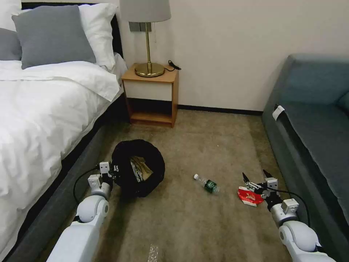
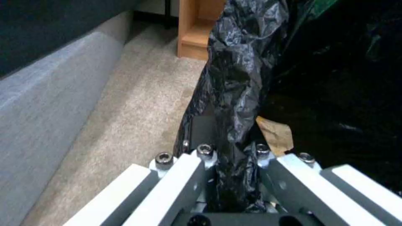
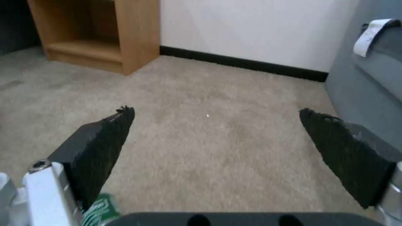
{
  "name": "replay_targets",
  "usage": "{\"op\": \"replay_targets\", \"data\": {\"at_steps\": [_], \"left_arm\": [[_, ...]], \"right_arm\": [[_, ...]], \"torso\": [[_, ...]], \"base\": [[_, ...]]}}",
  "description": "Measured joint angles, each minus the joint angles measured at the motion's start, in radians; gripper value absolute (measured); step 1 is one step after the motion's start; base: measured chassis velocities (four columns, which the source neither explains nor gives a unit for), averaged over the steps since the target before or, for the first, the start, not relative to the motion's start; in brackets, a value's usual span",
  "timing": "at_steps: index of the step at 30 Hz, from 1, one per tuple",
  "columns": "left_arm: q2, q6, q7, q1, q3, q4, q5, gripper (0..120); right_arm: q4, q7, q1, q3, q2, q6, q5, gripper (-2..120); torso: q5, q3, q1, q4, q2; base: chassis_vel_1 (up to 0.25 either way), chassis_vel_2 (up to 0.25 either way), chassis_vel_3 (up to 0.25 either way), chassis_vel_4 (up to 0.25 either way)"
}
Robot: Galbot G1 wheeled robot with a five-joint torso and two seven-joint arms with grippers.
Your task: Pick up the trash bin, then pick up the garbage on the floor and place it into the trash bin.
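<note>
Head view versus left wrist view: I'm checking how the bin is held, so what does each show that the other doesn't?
The head view alone shows the clear bottle and red-and-white carton on the carpet, with the open right gripper over the carton. The left wrist view alone shows the left gripper shut on the black bag at the rim. Both show the trash bin, paper inside it, the nightstand and the bed base.
</note>
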Motion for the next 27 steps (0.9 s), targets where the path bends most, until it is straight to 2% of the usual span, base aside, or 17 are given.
{"op": "replay_targets", "data": {"at_steps": [10, 20, 27], "left_arm": [[0.000, -0.015, 0.003, 0.000, 0.001, 0.018, 0.001, 1], [0.000, -0.031, 0.004, 0.007, 0.005, 0.028, 0.003, 1], [-0.003, -0.039, 0.004, 0.005, 0.017, 0.041, 0.003, 1]], "right_arm": [[-0.023, -0.005, 0.010, -0.008, 0.029, 0.005, -0.008, 100], [-0.026, -0.001, 0.019, -0.023, 0.020, 0.016, -0.018, 100], [-0.030, -0.005, 0.045, -0.068, -0.016, 0.013, -0.058, 100]], "torso": [[-0.0002, 0.000, 0.000, 0.0000, 0.000], [0.0006, 0.000, 0.000, -0.0002, 0.000], [0.0002, 0.000, 0.000, 0.0002, 0.000]], "base": [[-0.159, 0.109, 0.162, -0.105], [-0.205, 0.070, 0.185, -0.078], [-0.041, 0.033, 0.059, -0.024]]}}
